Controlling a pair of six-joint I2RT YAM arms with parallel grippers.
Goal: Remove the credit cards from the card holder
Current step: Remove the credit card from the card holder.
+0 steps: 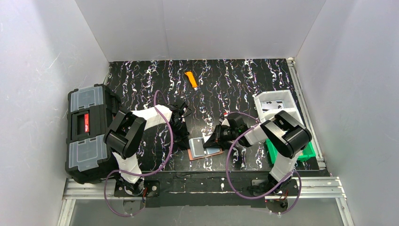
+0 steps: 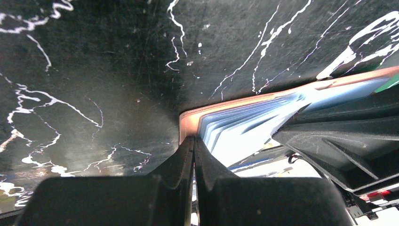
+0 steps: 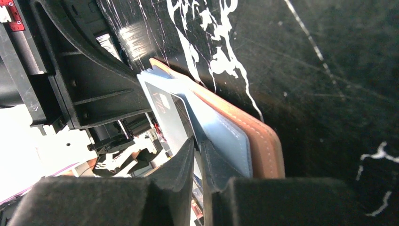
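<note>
The card holder (image 1: 205, 151) lies open on the black mat between the arms, brown outside with pale blue-grey pockets inside. In the left wrist view my left gripper (image 2: 194, 141) is shut on the card holder's brown edge (image 2: 189, 123); the blue pockets (image 2: 244, 123) fan out to the right. In the right wrist view my right gripper (image 3: 196, 147) is nearly shut on a thin pale blue-grey card (image 3: 165, 110) that sticks out of the holder (image 3: 264, 137). In the top view the left gripper (image 1: 187, 136) is at the holder's left edge and the right gripper (image 1: 215, 140) is over its middle. The orange-tan card is hidden.
An orange-and-black utility knife (image 1: 191, 80) lies at the far middle of the mat. A big black toolbox (image 1: 89, 133) stands at the left edge. A white bin (image 1: 277, 104) and a green bin (image 1: 308, 153) stand at the right.
</note>
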